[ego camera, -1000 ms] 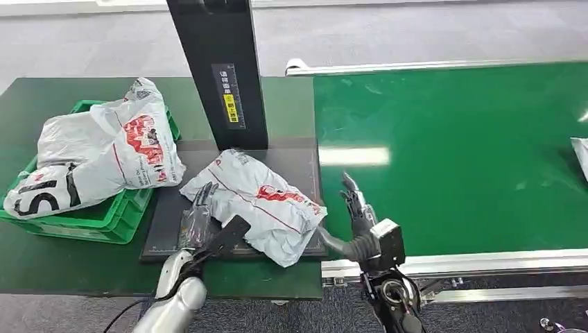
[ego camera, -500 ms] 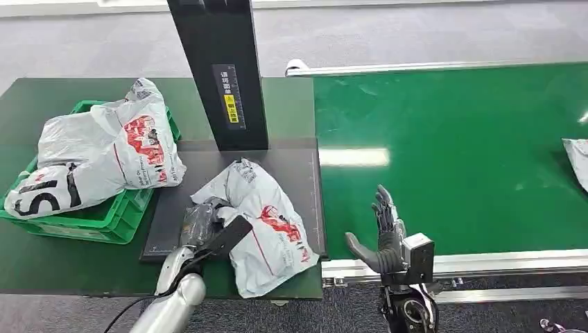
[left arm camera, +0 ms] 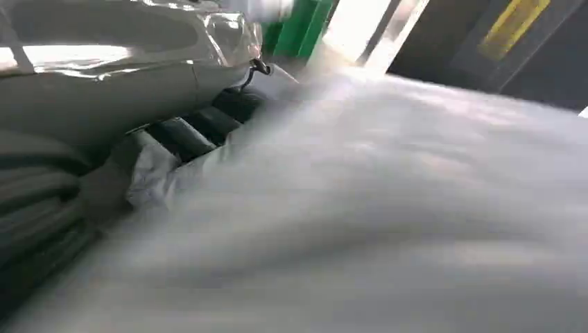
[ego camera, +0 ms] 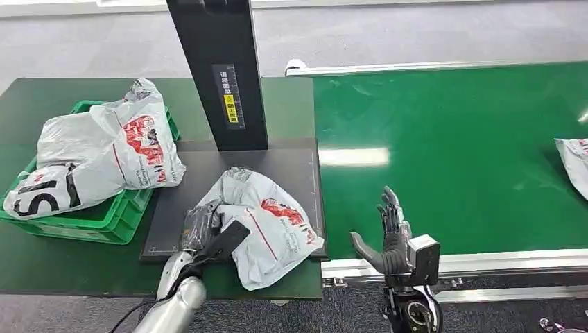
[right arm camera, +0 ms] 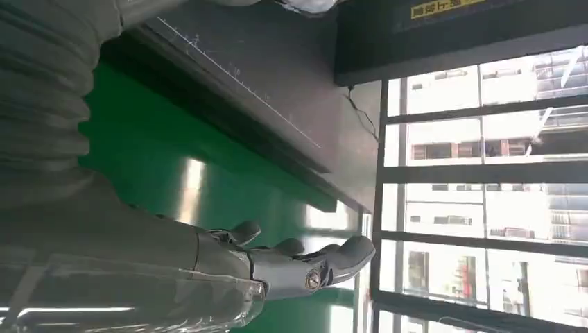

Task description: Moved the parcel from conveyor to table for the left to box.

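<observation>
A white parcel (ego camera: 267,225) with red print lies crumpled on the dark mat (ego camera: 291,166) of the table, near its front edge. My left hand (ego camera: 206,232) grips the parcel's left edge, thumb over the plastic. In the left wrist view the parcel (left arm camera: 388,208) is a blurred white mass with my dark fingers (left arm camera: 191,132) curled on it. My right hand (ego camera: 388,239) stands open and empty above the near edge of the green conveyor (ego camera: 451,139), well right of the parcel. Its fingers (right arm camera: 291,263) are stretched out in the right wrist view.
A green crate (ego camera: 104,218) at the table's left holds big white bags (ego camera: 104,152). A black post (ego camera: 218,69) rises behind the mat. A second white parcel (ego camera: 572,163) lies on the conveyor at the far right edge.
My right hand has drawn away from the parcel to the conveyor's near edge. My left hand has closed on the parcel and turned it. The far parcel on the belt has come further in.
</observation>
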